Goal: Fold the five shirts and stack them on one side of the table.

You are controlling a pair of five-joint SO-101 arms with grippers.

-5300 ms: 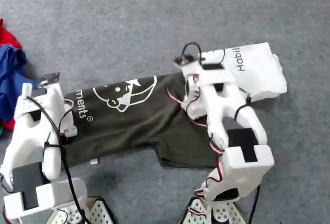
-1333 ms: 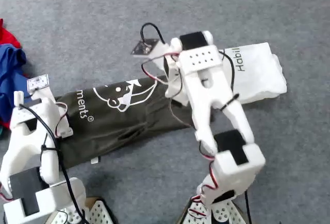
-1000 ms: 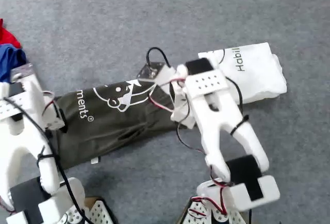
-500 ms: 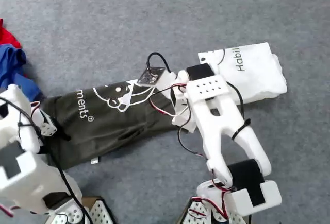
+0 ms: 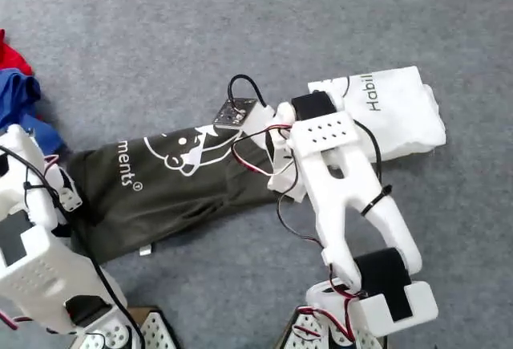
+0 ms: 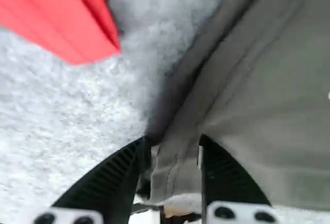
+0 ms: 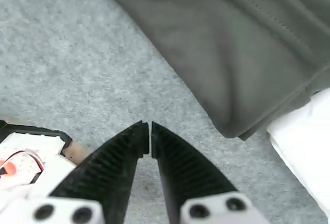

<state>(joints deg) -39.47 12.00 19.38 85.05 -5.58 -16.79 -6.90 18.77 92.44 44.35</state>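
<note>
So the left gripper (image 6: 172,147) is part open at the left end of the dark shirt (image 6: 258,95), with a bunched fold of hem loose between its jaws. My guess is it's about to grip that end so it can carry it over to the right for the next fold. The shirt is a long narrow band (sides look tucked in already) lying across the middle of the desk (image 5: 160,36), print up. The right gripper (image 7: 150,131) is pinched shut on nothing, hanging over bare desk just beside the shirt's right end, probably parked there to pin it. Just past it on the right sits the folded white shirt (image 5: 393,112), likely the start of the stack. The red shirt (image 6: 62,13) and blue shirt (image 5: 20,104) wait heaped at the left edge.
</note>
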